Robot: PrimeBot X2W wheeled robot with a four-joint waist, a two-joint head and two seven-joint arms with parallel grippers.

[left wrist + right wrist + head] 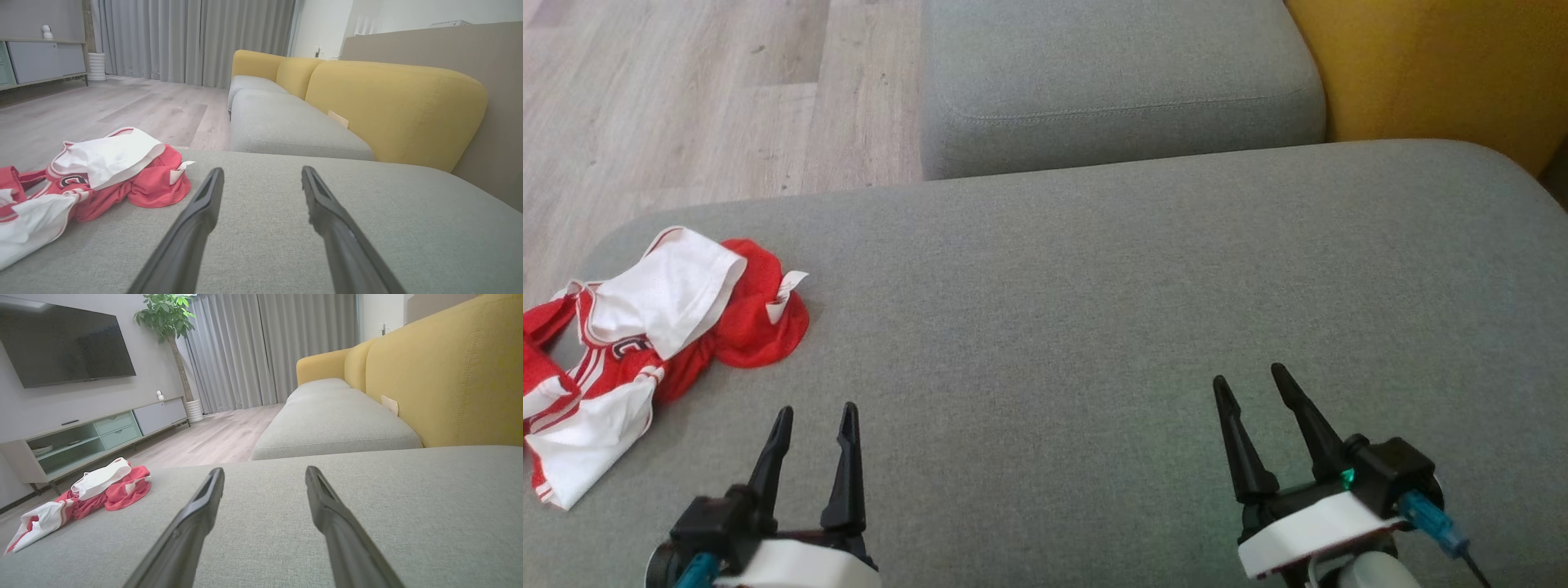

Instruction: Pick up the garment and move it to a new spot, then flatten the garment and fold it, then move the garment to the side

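The red-and-white garment (645, 343) lies crumpled at the left end of the grey cushion (1094, 286), not yet picked up. The left gripper (817, 412) and right gripper (1250, 374) hover over the cushion's near edge, fingers spread and empty. The left is nearer the garment and so probably best placed for the pick-up.

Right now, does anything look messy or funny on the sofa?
Yes. The red and white garment lies scrunched in a heap near the left edge of the grey cushion, not flat. Nothing else stands out.
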